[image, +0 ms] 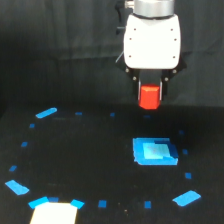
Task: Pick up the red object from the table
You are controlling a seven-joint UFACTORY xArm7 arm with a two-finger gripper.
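The gripper (150, 97) hangs at the 12 o'clock edge of the table (90, 165), under its white housing (151, 42), and its dark jaws are closed narrowly on the red object (149, 97). The block sits between the jaws, its upper part tucked up against the dark fingers (162, 89), its lower end poking out below them. It appears clear of the black surface, with dark background showing beneath it.

Toward 6 o'clock from the block, near it but apart, lies the flat blue square piece (154, 151) on the table. Small blue tape marks ring the surface: a slanted strip (46, 113) at about 10 o'clock, another patch (17, 187) near 8 o'clock, and one (186, 198) near 4 o'clock. A pale bright shape (54, 213) sits at the 7 o'clock edge; what it is cannot be told.
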